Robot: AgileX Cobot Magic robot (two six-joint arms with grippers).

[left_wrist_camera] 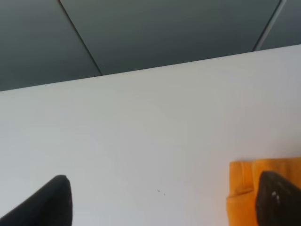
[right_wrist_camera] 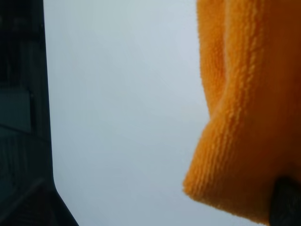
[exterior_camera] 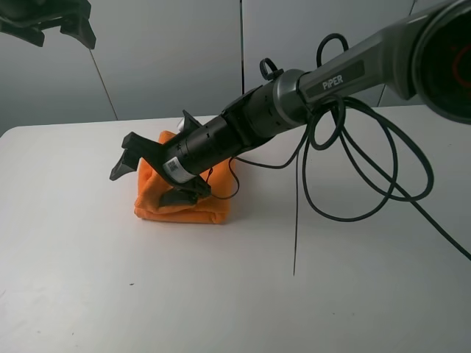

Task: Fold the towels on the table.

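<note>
Orange towel [right_wrist_camera: 240,108] terry up close

Wall: grey panels [exterior_camera: 176,51] behind the worktop, split by thin dark seams.
Light: soft and even, with faint shadows only.

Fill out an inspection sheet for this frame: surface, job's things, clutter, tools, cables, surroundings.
Surface: white table, matte, no stains seen.
Job's things: orange towel, folded into a compact bundle, lying on the table.
Clutter: nothing seen.
Tools: right tool open over the towel, one finger low against its top, the other raised past its left edge; left tool raised at the far left, apart from the towel, open.
Cables: black cable hanging in loops from the right arm; a thin strand drops toward the table.
Surroundings: grey panelled wall behind the table.
</note>
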